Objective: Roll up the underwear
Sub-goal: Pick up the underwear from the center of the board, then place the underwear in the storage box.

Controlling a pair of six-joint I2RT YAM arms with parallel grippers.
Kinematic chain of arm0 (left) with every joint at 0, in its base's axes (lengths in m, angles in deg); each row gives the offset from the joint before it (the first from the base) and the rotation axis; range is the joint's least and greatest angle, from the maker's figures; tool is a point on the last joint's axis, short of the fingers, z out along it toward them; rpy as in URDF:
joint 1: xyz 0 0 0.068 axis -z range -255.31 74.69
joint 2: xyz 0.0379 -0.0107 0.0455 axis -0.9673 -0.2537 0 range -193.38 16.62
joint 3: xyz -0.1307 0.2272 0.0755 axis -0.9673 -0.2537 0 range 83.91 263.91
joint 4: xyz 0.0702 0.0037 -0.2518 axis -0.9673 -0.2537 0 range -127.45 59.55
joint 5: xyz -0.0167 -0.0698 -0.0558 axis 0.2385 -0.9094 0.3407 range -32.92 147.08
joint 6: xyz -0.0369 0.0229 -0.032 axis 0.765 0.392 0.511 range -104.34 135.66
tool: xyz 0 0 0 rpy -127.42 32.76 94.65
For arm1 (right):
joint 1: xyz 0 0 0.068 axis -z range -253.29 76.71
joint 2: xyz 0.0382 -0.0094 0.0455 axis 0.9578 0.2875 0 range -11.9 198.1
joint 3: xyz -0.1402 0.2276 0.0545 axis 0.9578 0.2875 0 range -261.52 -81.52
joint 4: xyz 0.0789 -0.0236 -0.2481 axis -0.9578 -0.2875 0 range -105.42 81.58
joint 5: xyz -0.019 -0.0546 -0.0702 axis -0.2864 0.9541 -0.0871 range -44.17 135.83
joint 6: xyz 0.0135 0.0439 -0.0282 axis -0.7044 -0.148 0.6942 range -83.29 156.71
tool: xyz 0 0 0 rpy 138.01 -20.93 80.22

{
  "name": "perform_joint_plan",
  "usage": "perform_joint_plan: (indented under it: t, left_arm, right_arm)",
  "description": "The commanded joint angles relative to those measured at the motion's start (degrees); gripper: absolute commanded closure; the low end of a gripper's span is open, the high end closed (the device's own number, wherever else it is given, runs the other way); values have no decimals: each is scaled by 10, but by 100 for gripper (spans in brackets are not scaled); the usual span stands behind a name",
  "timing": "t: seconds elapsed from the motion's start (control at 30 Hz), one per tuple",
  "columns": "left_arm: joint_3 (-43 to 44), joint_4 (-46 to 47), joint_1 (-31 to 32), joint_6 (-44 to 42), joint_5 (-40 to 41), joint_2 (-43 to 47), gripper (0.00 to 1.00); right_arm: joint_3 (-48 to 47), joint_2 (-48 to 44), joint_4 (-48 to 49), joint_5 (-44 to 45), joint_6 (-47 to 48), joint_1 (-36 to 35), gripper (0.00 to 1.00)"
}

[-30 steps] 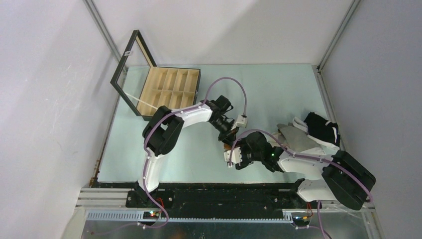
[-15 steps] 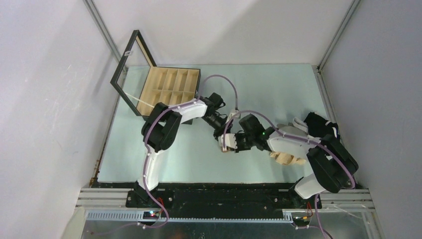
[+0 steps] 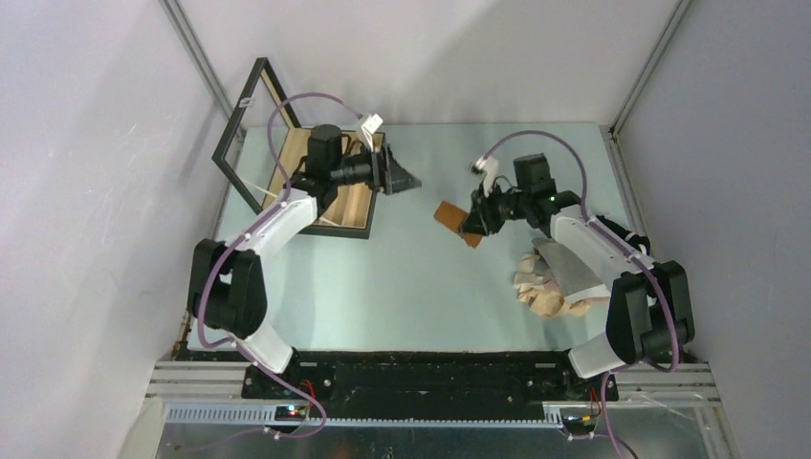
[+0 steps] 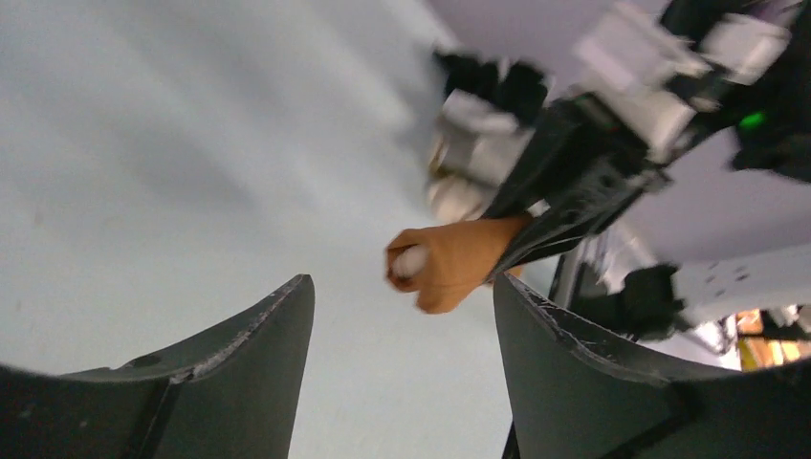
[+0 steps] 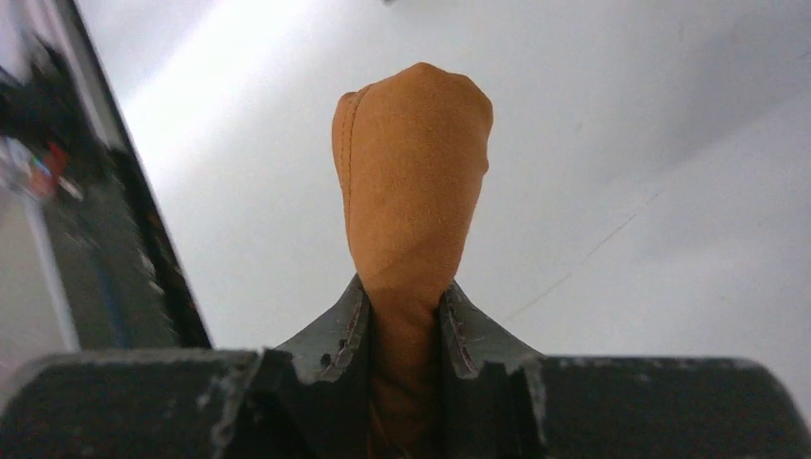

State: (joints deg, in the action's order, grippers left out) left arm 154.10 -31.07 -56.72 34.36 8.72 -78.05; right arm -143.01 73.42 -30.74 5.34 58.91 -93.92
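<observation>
Top external view: my right gripper [image 3: 475,220] is pinching the rust-brown underwear roll [image 3: 458,224] over the middle of the table [image 3: 383,287], toward its far side. From above, the roll's long axis slants from far left to near right.

On the right wrist camera the fingers are pressed together partway along the rust-brown underwear roll [image 5: 411,182]. It sticks out on both sides of the right gripper [image 5: 402,320], crosswise to the fingers, one rounded end pointing away from them.

My left gripper [image 3: 402,179] is spread wide with nothing between its fingers. It sits just beside the right edge of the wooden compartment box [image 3: 352,203] and points across at the roll, well apart from it. The left wrist camera looks between the fingers of the left gripper [image 4: 402,287] at the roll [image 4: 449,263] end-on, though that view is blurred.

Bare table lies between the two grippers and runs down to the near edge. The beige garment [image 3: 543,292] and the grey garment [image 3: 577,271] are heaped at near right, under the right arm.
</observation>
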Motion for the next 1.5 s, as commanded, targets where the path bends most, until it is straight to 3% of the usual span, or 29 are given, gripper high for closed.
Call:
perform_joint_plan:
  t: [0.0, 0.1, 0.23, 0.47, 0.63, 0.87, 1.47]
  left_arm:
    - [14, 177, 14, 197, 26, 18, 25]
    - [18, 225, 16, 240, 8, 0, 21]
    - [58, 215, 21, 256, -39, -33, 12]
    - [94, 160, 30, 246, -58, -70, 8]
    - [103, 199, 46, 260, -93, -84, 7]
    - [126, 166, 56, 241, -92, -102, 7]
    - [119, 329, 28, 350, -118, -109, 34]
  right_arm:
    - [-45, -19, 133, -105, -307, 48, 100]
    - [-46, -20, 226, -91, -419, 60, 100]
    - [-57, -18, 270, -66, -480, 60, 100]
    - [-74, -13, 289, -22, -529, 59, 100]
    - [-83, 3, 296, -2, -544, 57, 100]
    - [-112, 26, 318, -13, -552, 41, 100]
    - [-123, 47, 311, -29, -548, 21, 100]
